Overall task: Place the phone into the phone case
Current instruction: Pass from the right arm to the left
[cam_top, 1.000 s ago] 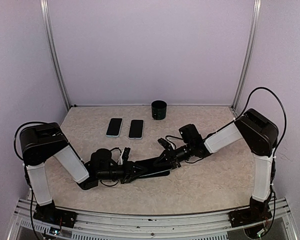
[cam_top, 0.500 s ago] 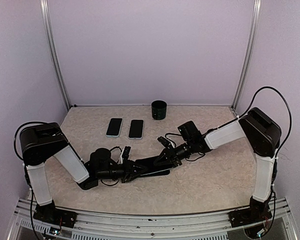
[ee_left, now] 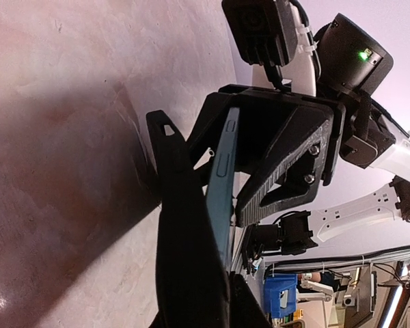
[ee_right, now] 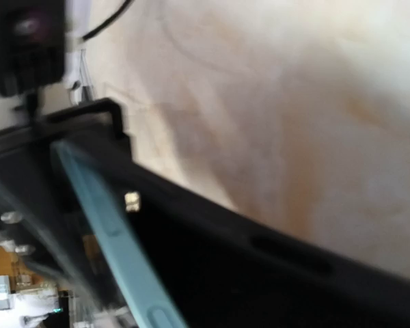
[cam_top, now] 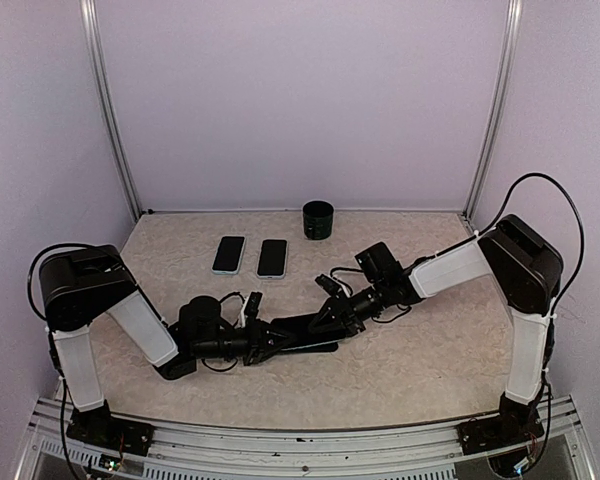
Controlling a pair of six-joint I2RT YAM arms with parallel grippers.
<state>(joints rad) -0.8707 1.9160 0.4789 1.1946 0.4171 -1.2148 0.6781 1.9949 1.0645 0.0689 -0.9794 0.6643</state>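
On the tabletop (cam_top: 430, 370), the left arm's (cam_top: 145, 330) jaws seem clamped on the black phone case (ee_left: 174, 225), though black hides their edges. The teal phone (ee_left: 222, 178) stands edge-on beside it, between the right arm's (cam_top: 445, 272) jaws. Whether those grip it, we cannot tell; the right wrist view is blurred.

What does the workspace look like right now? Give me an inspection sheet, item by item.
Surface: beige speckled table, no spills seen.
Job's things: teal phone and black case together between the arms, mid-table.
Clutter: two spare phones, black cup at the back.
Grippers: left gripper clamped on the black case; right gripper at the teal phone, grip unclear.
Cables: black cable loops over each shoulder.
Surroundings: lilac walls, metal posts.
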